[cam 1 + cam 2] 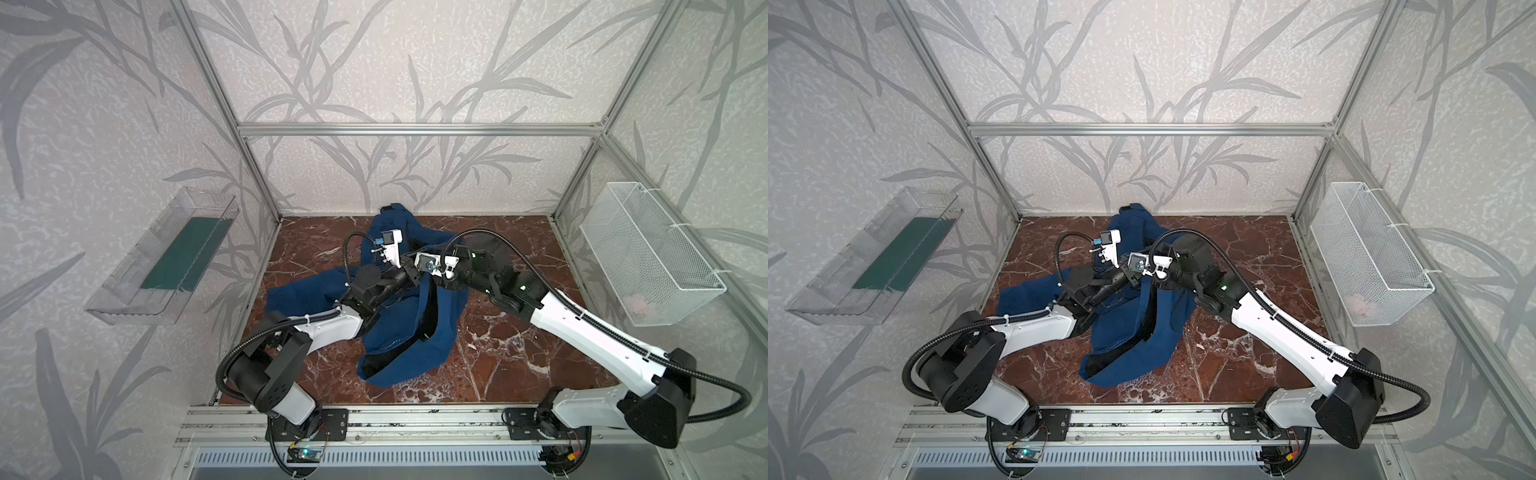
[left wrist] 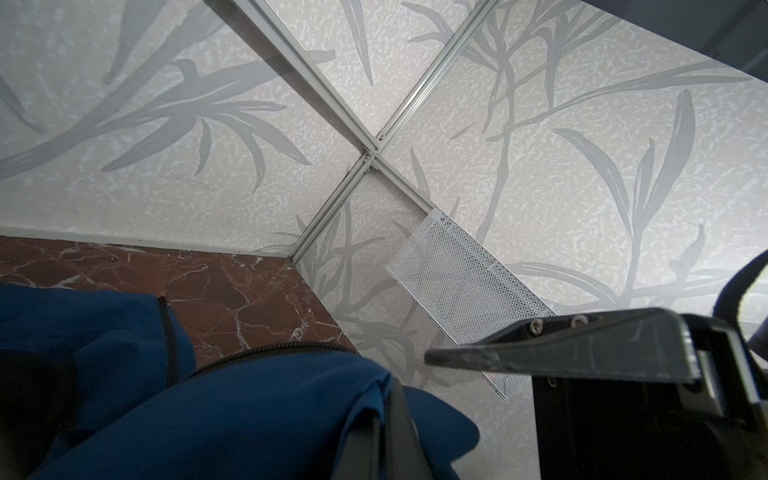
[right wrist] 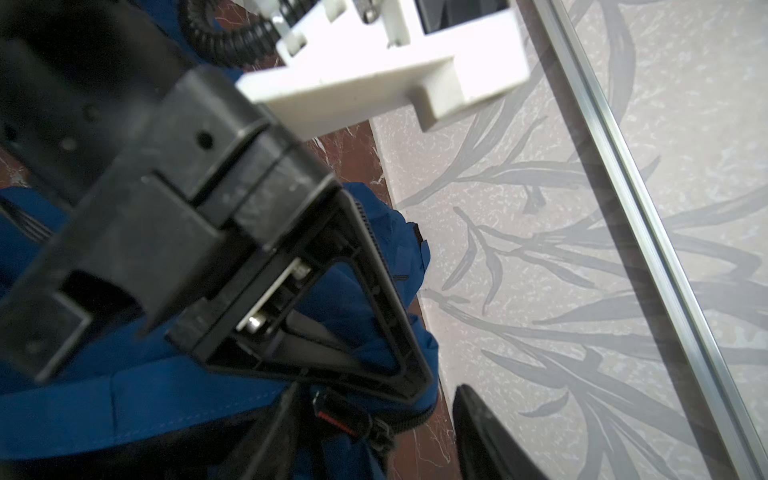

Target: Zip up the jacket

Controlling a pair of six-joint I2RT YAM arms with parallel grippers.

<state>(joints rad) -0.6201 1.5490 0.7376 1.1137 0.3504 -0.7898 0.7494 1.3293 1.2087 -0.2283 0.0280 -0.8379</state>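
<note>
A navy blue jacket [image 1: 399, 345] lies crumpled at the centre of a red-brown marble bench [image 1: 498, 332]. In both top views it reaches from 12 o'clock, against the back wall, down towards 6 o'clock. One part spreads out towards 9 o'clock, and black lining shows along its open front edge.

Two robot arms reach in from 7 and 5 o'clock and meet above the jacket's middle. The left claw [image 1: 412, 272] is clenched on a raised fold of the jacket. The right claw [image 1: 428, 279] sits just beside it, tip to tip. Whether the right claw is released or grasping anything cannot be told.

In the right wrist view, a dark zipper slider with a red tab [image 3: 332, 415] lies on the blue cloth close under the left claw's fingers [image 3: 386, 316].

A white wire basket [image 1: 652, 257] hangs on the wall at 3 o'clock. A clear tray [image 1: 162, 257] hangs at 9 o'clock.
</note>
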